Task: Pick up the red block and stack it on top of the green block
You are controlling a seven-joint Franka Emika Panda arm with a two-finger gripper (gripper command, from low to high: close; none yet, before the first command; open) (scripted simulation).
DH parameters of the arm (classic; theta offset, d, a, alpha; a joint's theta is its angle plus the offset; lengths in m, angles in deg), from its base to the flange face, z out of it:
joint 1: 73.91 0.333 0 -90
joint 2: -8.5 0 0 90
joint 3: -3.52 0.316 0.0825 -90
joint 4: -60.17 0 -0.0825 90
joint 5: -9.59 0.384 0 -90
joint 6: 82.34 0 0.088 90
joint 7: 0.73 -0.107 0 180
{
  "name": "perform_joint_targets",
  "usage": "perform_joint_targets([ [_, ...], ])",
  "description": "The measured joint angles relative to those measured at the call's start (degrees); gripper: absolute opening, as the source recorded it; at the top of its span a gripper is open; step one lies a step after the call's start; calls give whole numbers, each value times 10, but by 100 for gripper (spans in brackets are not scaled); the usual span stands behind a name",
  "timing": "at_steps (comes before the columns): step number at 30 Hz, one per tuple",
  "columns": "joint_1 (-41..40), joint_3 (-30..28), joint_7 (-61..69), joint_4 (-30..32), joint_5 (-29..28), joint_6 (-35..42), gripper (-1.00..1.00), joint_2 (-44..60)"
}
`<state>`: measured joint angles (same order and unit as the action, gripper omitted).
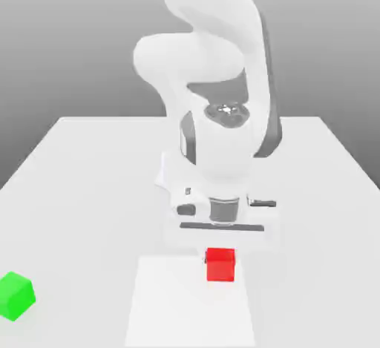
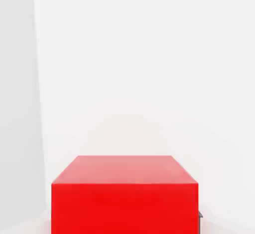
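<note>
white table (image 1: 82,168) carries everything here, with the white arm (image 1: 215,79) bent low over its middle. directly below the arm's hand sits the red block (image 1: 220,264), resting on the table, and the gripper (image 1: 220,248) is clenched on the red block, grasping it by its sides. the green block (image 1: 15,295) lies on the table well apart from the red block, toward the exterior view's left and slightly nearer the camera.
</note>
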<state>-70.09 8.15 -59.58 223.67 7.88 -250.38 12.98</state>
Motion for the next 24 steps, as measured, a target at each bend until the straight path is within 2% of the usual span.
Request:
perform_joint_targets([
  [3, 3, 3, 15, 9, 21, 52, -100, -61],
  [5, -30, -18, 32, -16, 31, 78, -100, -62],
  [17, -245, -158, 139, -253, 62, 204, -100, 53],
  [21, -280, -161, 169, -286, 91, 163, -100, 128],
  [22, -285, -156, 175, -288, 99, 146, 100, 148],
  [24, -285, -156, 175, -288, 99, 146, 100, 148],
])
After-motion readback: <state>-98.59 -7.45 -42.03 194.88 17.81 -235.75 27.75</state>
